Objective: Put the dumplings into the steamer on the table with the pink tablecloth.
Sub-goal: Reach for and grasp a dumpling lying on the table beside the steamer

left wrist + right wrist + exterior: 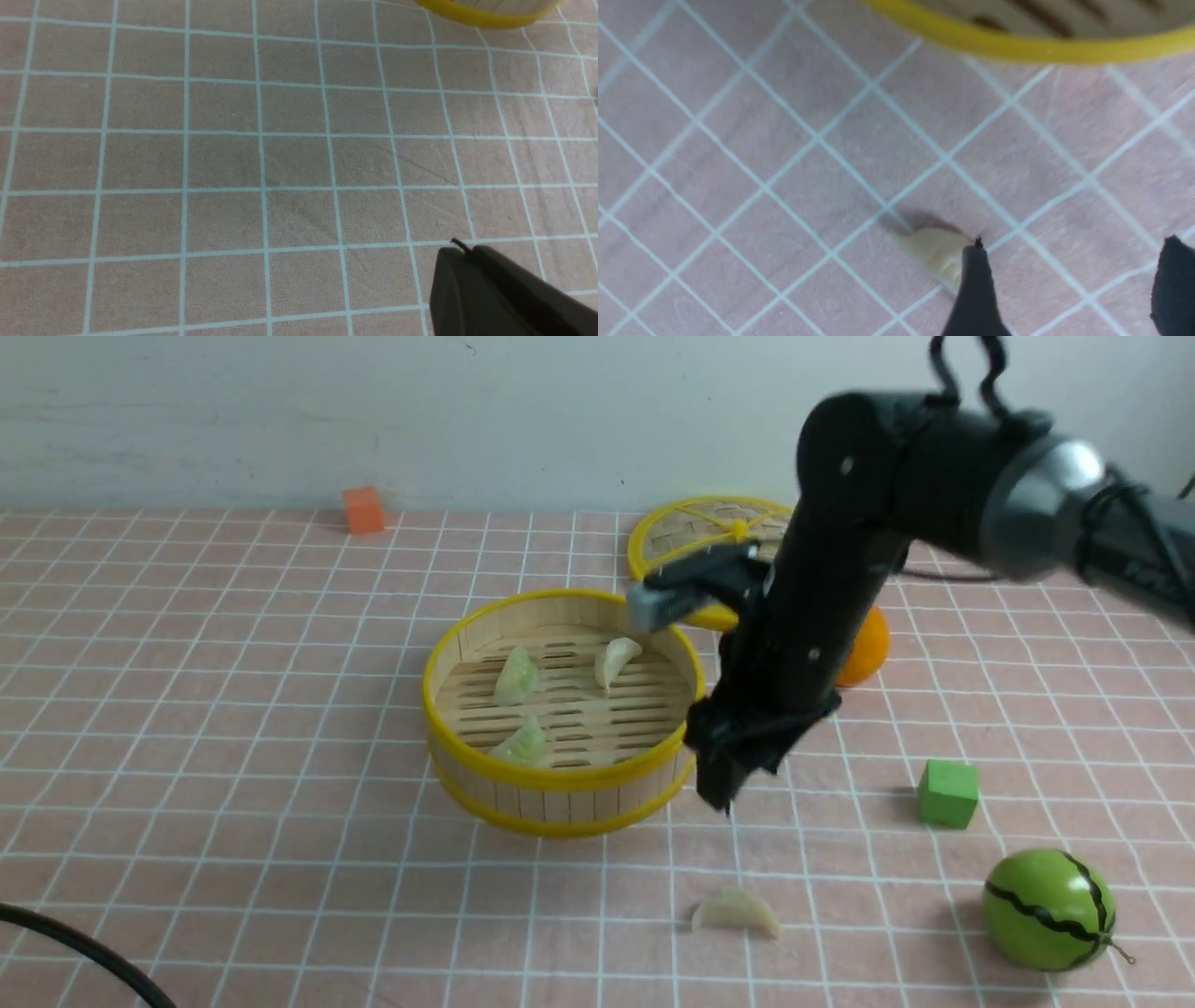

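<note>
- Front view: your steamer (560,782) sits mid-surface (140,859) on the pink tablecloth (233,709). On its slats lie a pale green dumpling (515,677), a second green dumpling (525,744) and a cream dumpling (616,660). The fourth dumpling (736,910), also cream, lies on the cloth nearer you, apart from the basket. The right arm's fingers (719,784) point down just beside the steamer's right wall.
- Left wrist view: your left arm's fingers (490,294) are pressed together, holding nothing, over bare cloth.
- Right wrist view: the right arm's fingers are spread with nothing between them. The fourth dumpling lies on the cloth below them; they do not touch it.
</note>
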